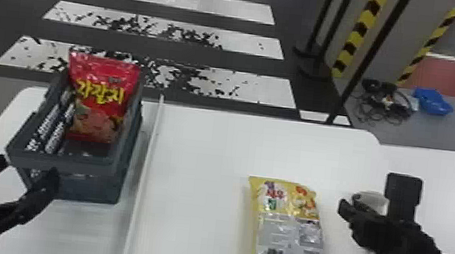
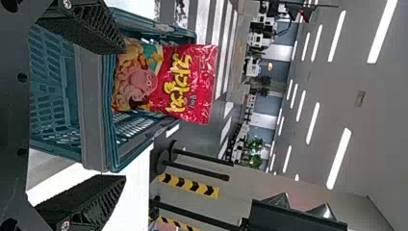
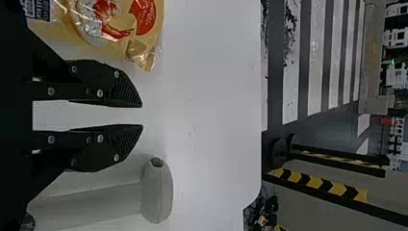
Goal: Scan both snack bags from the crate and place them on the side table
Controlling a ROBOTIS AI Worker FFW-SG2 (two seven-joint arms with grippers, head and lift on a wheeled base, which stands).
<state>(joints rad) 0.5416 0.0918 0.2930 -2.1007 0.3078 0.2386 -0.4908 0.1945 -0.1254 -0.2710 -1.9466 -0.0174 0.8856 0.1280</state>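
Left gripper (image 1: 28, 168), in the head view, has its black fingers spread wide with nothing between them, at the near end of a dark grey crate (image 1: 61, 164); whether they touch it, I cannot tell. A red snack bag (image 1: 100, 95) leans upright inside the crate, its top above the rim. To the right of a long white strip (image 1: 145, 160), a yellow snack bag (image 1: 291, 224) lies flat on the white table (image 1: 203, 154), silvery label panel up. Right gripper (image 1: 345, 209) is just beside that bag, partly covering a pale handheld scanner (image 1: 370, 198). The left wrist view shows the wide-open fingers, with the crate's slatted wall and the red bag's pink cartoon character beyond. In the right wrist view, the fingers stand slightly parted and empty, between the yellow bag and the scanner.
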